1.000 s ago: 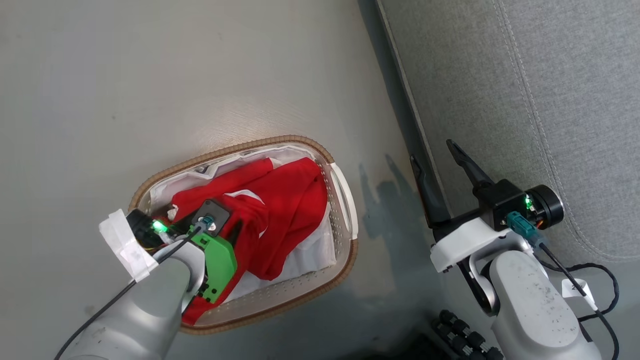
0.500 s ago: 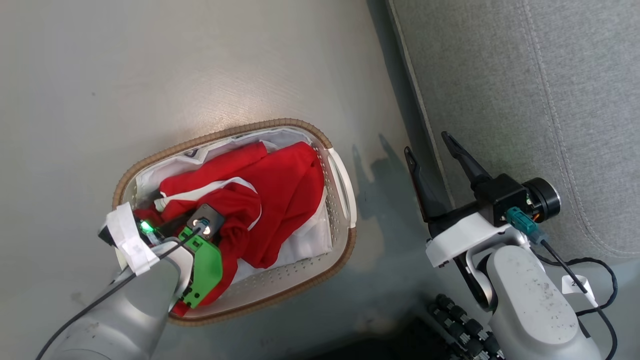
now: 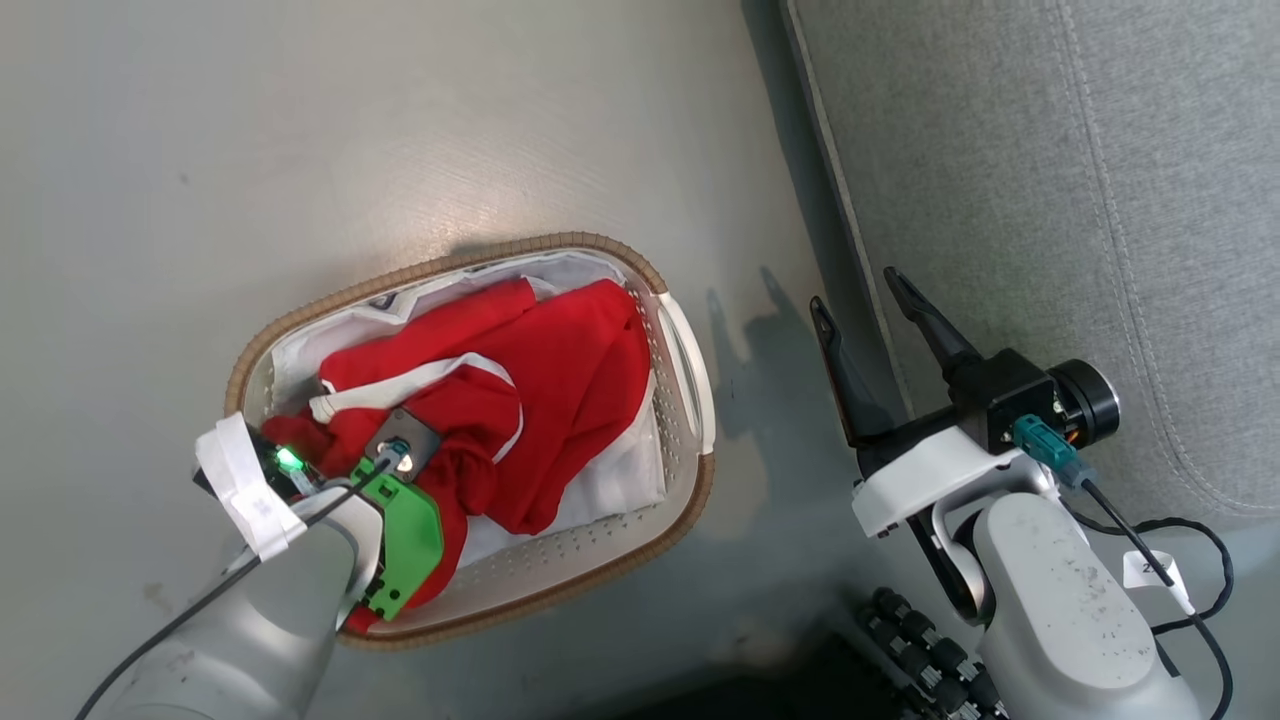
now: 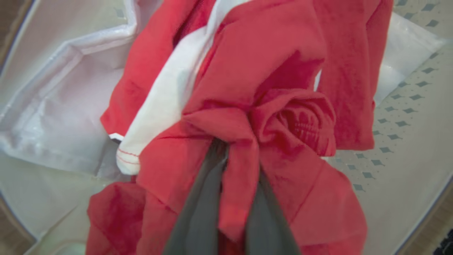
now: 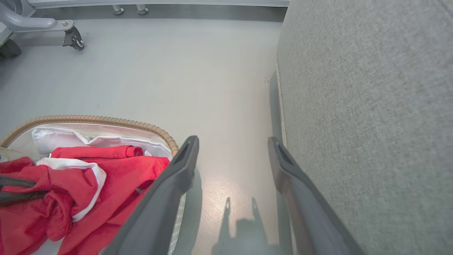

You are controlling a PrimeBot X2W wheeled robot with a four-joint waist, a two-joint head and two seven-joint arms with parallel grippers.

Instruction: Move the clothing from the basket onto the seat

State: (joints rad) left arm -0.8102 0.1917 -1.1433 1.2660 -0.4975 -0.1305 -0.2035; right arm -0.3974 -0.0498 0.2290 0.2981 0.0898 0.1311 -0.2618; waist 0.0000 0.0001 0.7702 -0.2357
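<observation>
The red clothing [image 3: 540, 400] with white trim lies heaped in the white basket [image 3: 700, 500], which stands on the floor left of the grey seat [image 3: 1050, 200]. My left arm reaches down into the basket's near end. In the left wrist view my left gripper [image 4: 238, 156] is shut on a bunched fold of the clothing [image 4: 269, 63], and the red cloth wraps over the fingertips. My right gripper [image 3: 852, 290] hangs open above the floor by the seat's edge, holding nothing. The right wrist view shows its fingers [image 5: 177, 177] spread between the basket rim [image 5: 106, 119] and the seat [image 5: 371, 106].
A white liner sheet [image 3: 610, 480] lies under the clothing. In the right wrist view a wheeled metal frame [image 5: 72, 35] stands far off on the grey floor. A black cable [image 3: 1190, 560] loops beside my right forearm, and a black ribbed part [image 3: 920, 660] sits below it.
My left gripper has sunk into the heap and closed on a fold of red cloth, bunching it. The head camera has shifted a little. The right gripper keeps its place by the seat.
</observation>
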